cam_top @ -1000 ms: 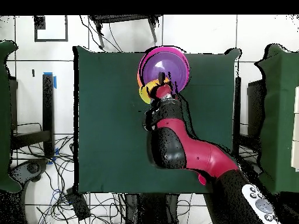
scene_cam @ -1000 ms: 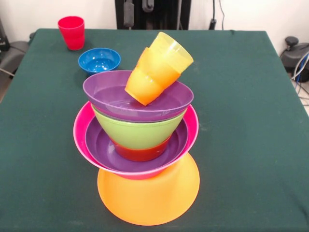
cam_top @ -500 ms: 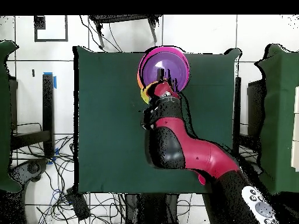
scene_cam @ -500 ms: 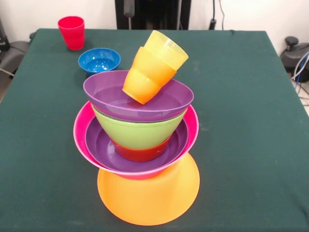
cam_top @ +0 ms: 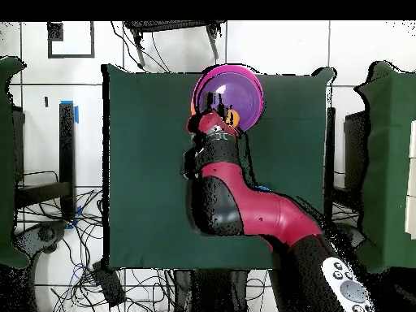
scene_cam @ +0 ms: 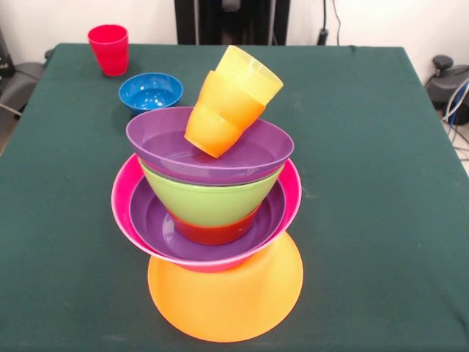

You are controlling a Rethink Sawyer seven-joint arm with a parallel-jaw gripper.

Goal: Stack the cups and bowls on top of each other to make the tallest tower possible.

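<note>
The tower (scene_cam: 212, 213) rises from a large upturned orange bowl (scene_cam: 225, 297). On it sit a hot pink bowl (scene_cam: 123, 205), a purple bowl (scene_cam: 155, 227), a small red-orange bowl (scene_cam: 212, 233), a lime green bowl (scene_cam: 209, 199) and a second purple bowl (scene_cam: 165, 139) on top. An orange cup (scene_cam: 216, 117) with the pale yellow cup (scene_cam: 249, 73) nested in it leans tilted inside that top bowl. The red cup (scene_cam: 108, 49) and small blue bowl (scene_cam: 150, 91) stand apart on the table. My gripper (cam_top: 218, 104) hangs over the tower's (cam_top: 236, 85) edge in the overhead view only.
The green cloth-covered table (scene_cam: 381, 183) carries everything, and the tower stands near its front edge. My red and black arm (cam_top: 236, 195) reaches across the table in the overhead view. Cables and chairs surround the table on the floor.
The nested orange and yellow cups have shifted a little to the left in the top bowl. In the overhead view my arm has swung left and further over the tower.
</note>
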